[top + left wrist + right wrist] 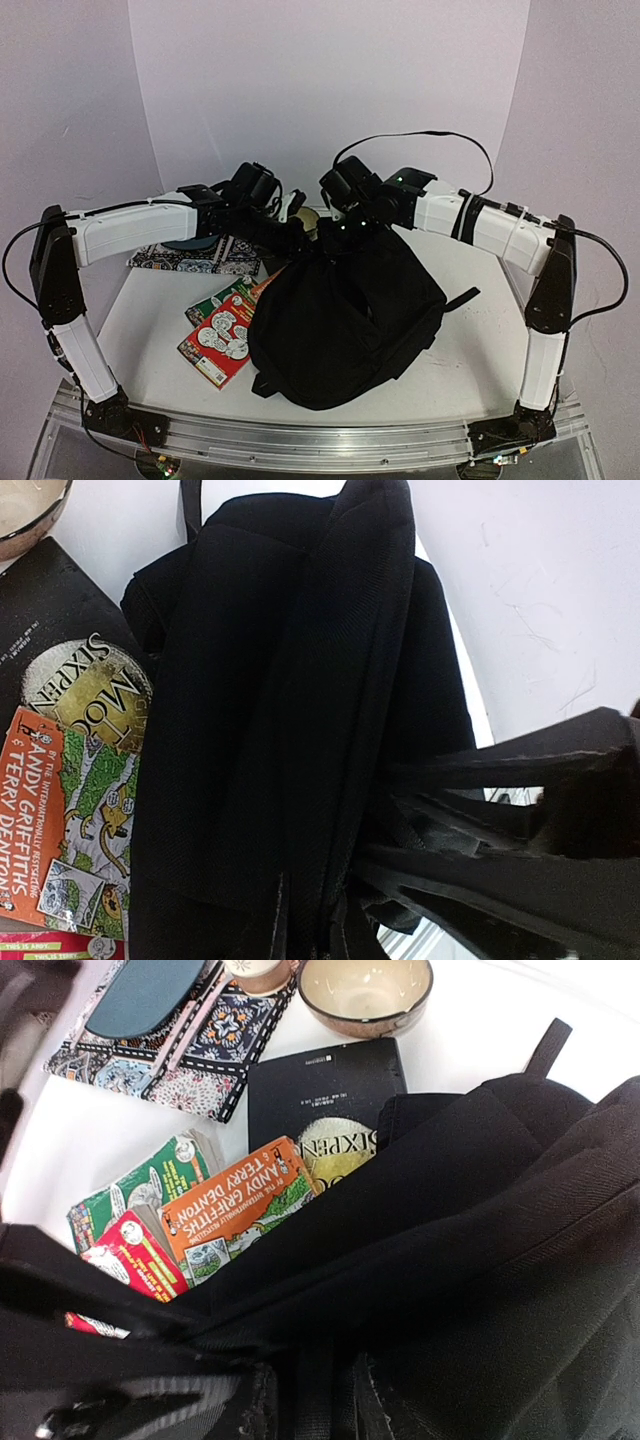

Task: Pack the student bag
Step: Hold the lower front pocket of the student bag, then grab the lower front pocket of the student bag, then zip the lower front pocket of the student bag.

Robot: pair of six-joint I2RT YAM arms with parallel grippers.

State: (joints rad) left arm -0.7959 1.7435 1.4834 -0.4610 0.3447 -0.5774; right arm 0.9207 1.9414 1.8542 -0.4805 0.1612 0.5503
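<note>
Bench (470, 370), white, carrying the student bag (345, 320) at its middle, slightly toward the right arm's side. The bag is slumped. Its long axis runs from the far end, where both claws meet it, back toward the arm bases.

Left claw (297, 232) and right claw (338, 238) sit side by side at the bag's far top edge, so the whole body of the bag lies on the near side of them and below. Neither arm is clearly nearer to that edge. Both wrist views are filled with black fabric and straps that hide the fingertips, so it cannot be told whether either claw is spread, pressed together or pinching cloth. Judged from their position, they are probably working the bag's mouth open.

Books (222, 330) lie flat on the bench just beside the bag's left flank, partly tucked under it, and so fall on the left arm's side. In the right wrist view a black book (325, 1090) lies farthest from the arms, with an orange book (235, 1205) overlapping its near edge. Red and green covers lie nearer the arms.

Patterned mat (190, 258) and bowl (365, 995) stand beyond the books, apart from the bag.

The coming move probably turns on the bag's mouth facing the books at its left.
</note>
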